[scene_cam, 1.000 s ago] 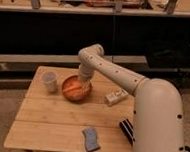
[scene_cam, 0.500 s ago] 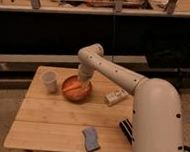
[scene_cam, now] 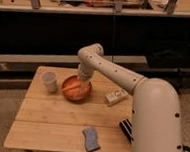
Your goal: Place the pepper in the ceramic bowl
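The ceramic bowl (scene_cam: 75, 95), round with a brown rim and orange inside, sits on the wooden table toward its back, left of centre. My gripper (scene_cam: 83, 82) hangs low over the bowl's right half, at the end of the white arm that comes in from the right. A slim, paler orange shape, the pepper (scene_cam: 69, 87), lies slanted inside the bowl just left of the gripper. I cannot tell whether the gripper still touches it.
A small white cup (scene_cam: 50, 81) stands left of the bowl. A white block-like object (scene_cam: 116, 97) lies to the bowl's right. A blue-grey sponge (scene_cam: 90, 139) rests near the table's front edge. My white arm body (scene_cam: 154, 126) covers the table's right side.
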